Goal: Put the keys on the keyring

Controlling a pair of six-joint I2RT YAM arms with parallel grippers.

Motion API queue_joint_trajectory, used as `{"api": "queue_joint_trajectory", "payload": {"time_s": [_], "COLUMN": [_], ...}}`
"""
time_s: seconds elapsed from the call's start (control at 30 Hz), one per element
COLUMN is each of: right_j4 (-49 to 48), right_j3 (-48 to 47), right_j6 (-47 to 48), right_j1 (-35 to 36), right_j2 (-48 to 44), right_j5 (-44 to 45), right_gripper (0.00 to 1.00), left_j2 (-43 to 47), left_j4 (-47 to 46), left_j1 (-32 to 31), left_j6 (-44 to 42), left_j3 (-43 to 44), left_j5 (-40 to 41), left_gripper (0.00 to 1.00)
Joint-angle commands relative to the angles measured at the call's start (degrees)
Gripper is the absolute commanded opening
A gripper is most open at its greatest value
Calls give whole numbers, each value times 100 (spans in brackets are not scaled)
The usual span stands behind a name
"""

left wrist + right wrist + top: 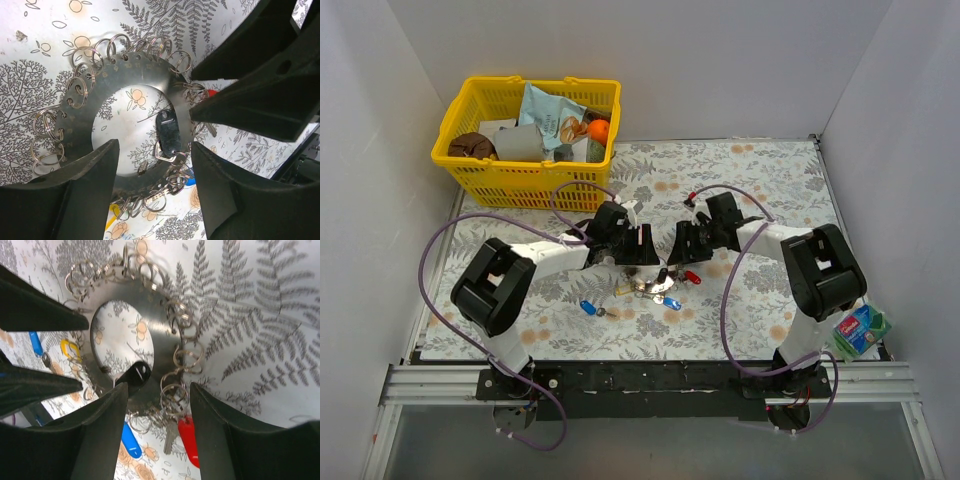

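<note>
Yellow basket (pixel 520 186) behind; left hand (pixel 632 250), right hand (pixel 680 246) flank keyring (pixel 75 122).

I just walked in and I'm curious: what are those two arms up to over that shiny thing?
Two robot arms are working on getting keys onto a keyring, a flat silver disc edged with little split rings, lying on the patterned table. The left gripper and right gripper both hover just over it, jaws open, nothing held. A black-capped key sits at the disc's inner edge. A red key and a blue key lie at its rim.
</note>
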State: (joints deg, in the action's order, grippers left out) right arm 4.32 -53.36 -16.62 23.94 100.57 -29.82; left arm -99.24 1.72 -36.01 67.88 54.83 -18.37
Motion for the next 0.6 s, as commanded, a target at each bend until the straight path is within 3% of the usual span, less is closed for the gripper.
{"api": "queue_joint_trajectory", "payload": {"time_s": [0.0, 0.3, 0.57], "right_j4": [-81, 227, 903], "right_j3": [-517, -334, 133], "right_j6": [-8, 387, 792], "right_j1": [5, 49, 874], "right_j2": [199, -756, -1444], "right_j5": [37, 758, 1532], "right_gripper": [61, 65, 64], "left_j2": [379, 555, 564], "left_j4": [92, 224, 312], "left_j1": [-20, -20, -20], "left_j6": [-90, -169, -266], "left_j3": [-77, -227, -288], "left_j5": [184, 351, 396], "left_gripper": [59, 60, 62]}}
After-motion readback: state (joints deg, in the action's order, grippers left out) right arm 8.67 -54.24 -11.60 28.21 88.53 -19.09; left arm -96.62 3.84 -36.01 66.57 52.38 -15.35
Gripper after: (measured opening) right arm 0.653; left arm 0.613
